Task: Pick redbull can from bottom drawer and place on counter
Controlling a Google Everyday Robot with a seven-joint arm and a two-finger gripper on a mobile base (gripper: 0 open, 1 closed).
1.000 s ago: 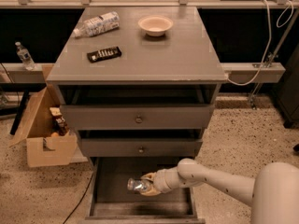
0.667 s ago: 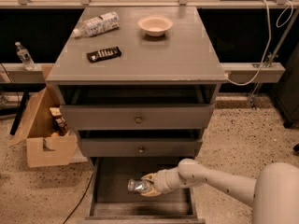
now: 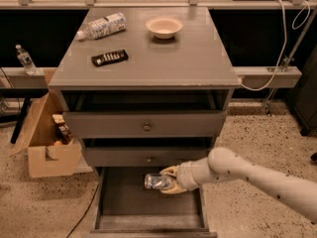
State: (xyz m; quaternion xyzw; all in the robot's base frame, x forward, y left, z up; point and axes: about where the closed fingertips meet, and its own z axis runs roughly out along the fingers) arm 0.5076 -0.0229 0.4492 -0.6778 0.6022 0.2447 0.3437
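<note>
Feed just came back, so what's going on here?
The arm reaches into the open bottom drawer, and the gripper is closed around the can inside it. The can is not yet on the counter, where a bottle, a bowl and a black packet lie.

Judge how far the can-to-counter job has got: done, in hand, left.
Done: the drawer is open, and the gripper reaches inside. In hand: its jaws are closed around the can, raised off the drawer's bottom. Left: lifting it out and setting it on the counter.
</note>
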